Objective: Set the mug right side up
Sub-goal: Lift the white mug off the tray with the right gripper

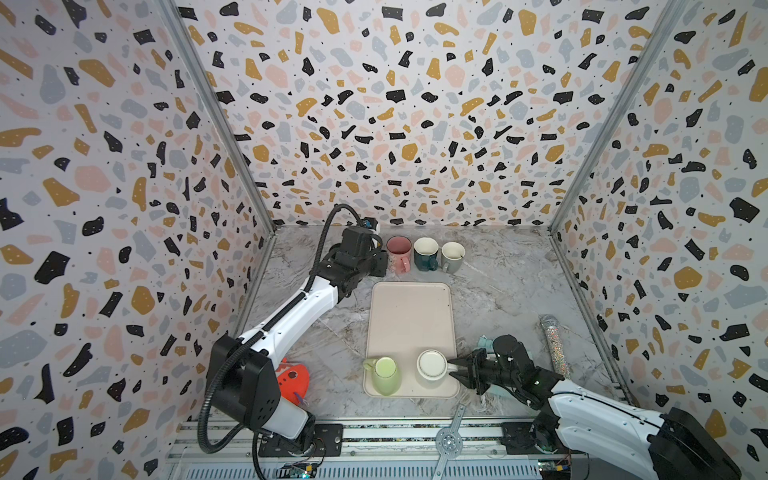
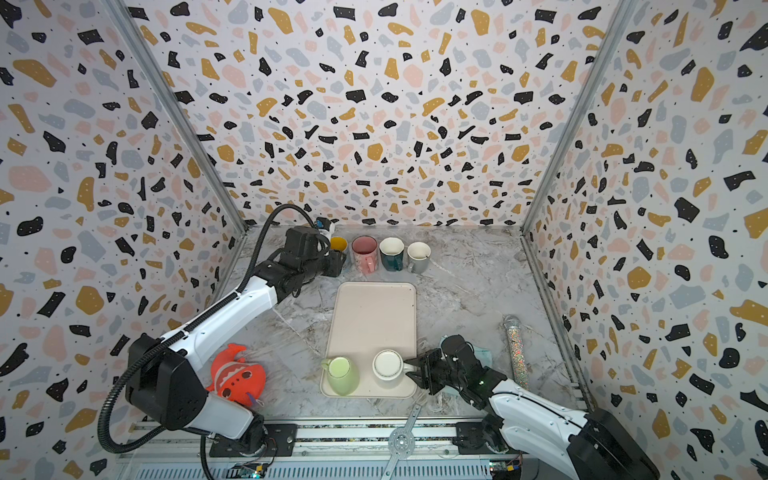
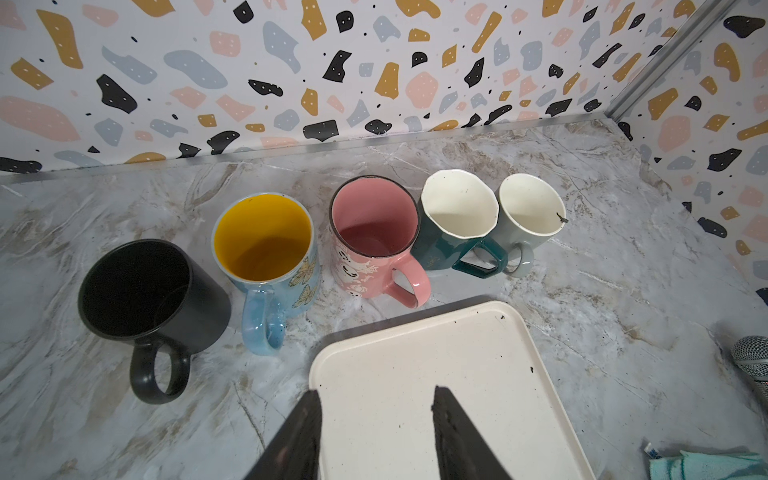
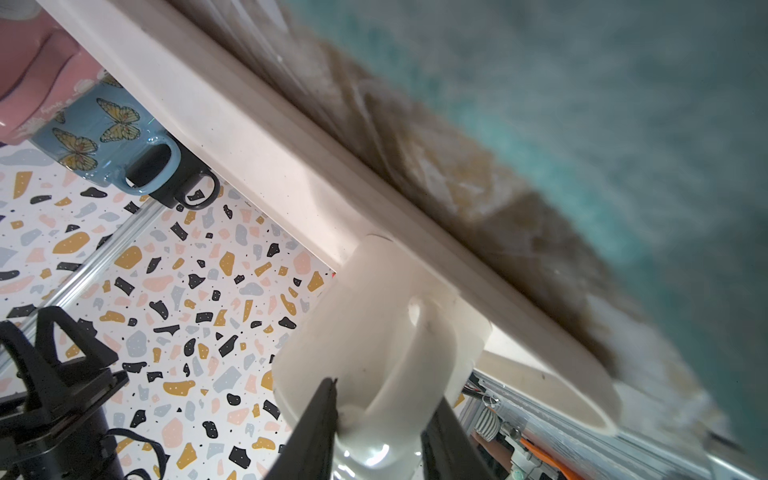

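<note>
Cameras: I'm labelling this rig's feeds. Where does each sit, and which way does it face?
Top views: high at the front, looking down over the table; left arm and right arm show.
Left wrist: by the tray's far end, facing the row of mugs; left gripper shows, open.
Right wrist: low beside the tray, rolled, facing the white mug; right gripper straddles its handle.
Shared: both wrist views show tray and butterfly mug.

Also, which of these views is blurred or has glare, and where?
Right wrist view: the teal cloth and tabletop near the lens are badly blurred; a glare spot sits on the white mug handle. Left wrist view: the pink mug and its neighbours are sharp. Both top views: even light, soft shadows, no blur.
</note>
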You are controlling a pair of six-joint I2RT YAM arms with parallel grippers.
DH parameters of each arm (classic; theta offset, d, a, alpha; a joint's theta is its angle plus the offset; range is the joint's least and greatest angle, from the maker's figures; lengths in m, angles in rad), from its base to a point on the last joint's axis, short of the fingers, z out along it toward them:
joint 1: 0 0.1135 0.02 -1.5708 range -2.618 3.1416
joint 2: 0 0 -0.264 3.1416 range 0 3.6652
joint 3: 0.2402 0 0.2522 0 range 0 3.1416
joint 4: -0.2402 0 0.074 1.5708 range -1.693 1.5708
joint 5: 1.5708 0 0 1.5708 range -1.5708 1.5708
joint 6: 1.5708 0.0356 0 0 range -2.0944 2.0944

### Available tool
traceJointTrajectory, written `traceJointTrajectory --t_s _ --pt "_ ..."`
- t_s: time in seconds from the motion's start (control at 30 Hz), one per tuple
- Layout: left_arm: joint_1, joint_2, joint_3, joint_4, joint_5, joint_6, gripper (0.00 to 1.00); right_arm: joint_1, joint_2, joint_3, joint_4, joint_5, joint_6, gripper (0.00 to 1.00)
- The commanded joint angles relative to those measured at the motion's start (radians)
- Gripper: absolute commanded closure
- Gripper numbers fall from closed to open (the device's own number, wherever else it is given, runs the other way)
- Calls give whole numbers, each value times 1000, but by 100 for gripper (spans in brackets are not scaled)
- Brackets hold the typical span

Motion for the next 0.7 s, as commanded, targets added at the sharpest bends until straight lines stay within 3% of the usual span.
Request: traceJointTrajectory --t_s 0.0,0.23,0.3,0.37,0.67 --pt "10 9 -11 -6 8 -1 55 -10 13 -2 18 -19 293 74" --pt "12 11 -12 -7 8 -2 55 -28 48 3 58 -25 277 90" --pt "14 12 -10 -7 9 -1 55 -37 65 8 78 -25 262 99" --pt "14 14 -9 -7 10 -1 55 -53 81 20 91 -26 228 100" --pt "18 21 14 -9 31 -4 56 -156 173 210 104 -17 -200 100"
